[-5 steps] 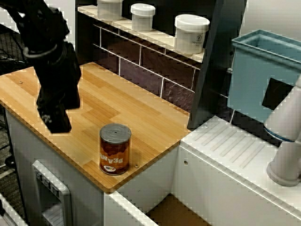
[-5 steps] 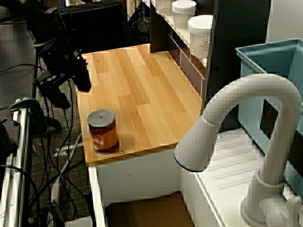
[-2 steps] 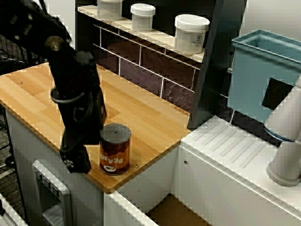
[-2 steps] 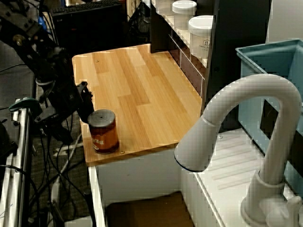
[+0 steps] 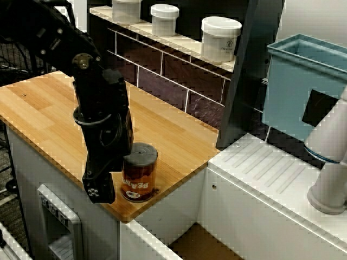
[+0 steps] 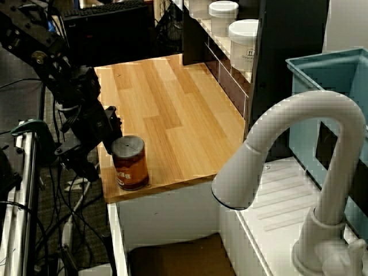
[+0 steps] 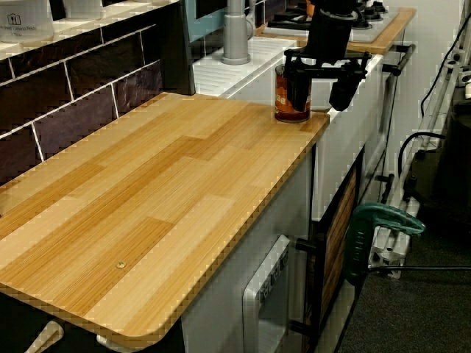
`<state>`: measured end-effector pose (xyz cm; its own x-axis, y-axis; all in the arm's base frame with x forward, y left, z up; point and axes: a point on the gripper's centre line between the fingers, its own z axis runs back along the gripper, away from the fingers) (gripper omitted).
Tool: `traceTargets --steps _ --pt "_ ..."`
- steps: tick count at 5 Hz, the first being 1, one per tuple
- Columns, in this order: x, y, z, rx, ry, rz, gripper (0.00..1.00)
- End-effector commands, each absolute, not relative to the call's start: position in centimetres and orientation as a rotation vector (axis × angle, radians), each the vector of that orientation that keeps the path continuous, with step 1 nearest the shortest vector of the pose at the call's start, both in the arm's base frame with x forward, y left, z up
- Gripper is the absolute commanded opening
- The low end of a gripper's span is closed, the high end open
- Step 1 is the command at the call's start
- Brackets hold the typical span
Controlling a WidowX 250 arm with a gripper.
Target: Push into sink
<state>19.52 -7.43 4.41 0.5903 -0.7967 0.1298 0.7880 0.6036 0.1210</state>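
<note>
The gripper (image 7: 318, 82) stands with fingers spread wide, pressed against the can (image 5: 140, 171). The can sits upright at the wooden counter's (image 5: 162, 130) corner, beside the sink (image 6: 172, 259).

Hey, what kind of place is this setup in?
Likely a toy or mock kitchen in a lab: a wooden counter, a white faucet over the sink, and a stovetop farther along.
</note>
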Motion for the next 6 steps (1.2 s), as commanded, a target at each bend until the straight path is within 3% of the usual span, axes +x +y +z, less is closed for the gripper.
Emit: traceTargets --steps 1,4,6 --pt "21.9 -8.5 4.9 0.054 -0.219 -0.868 1.0" --pt "25.8 -11.0 4.9 0.011 -0.205 -0.859 1.0" --pt "26.3 -11.5 4.9 0.004 -0.199 -0.862 1.0"
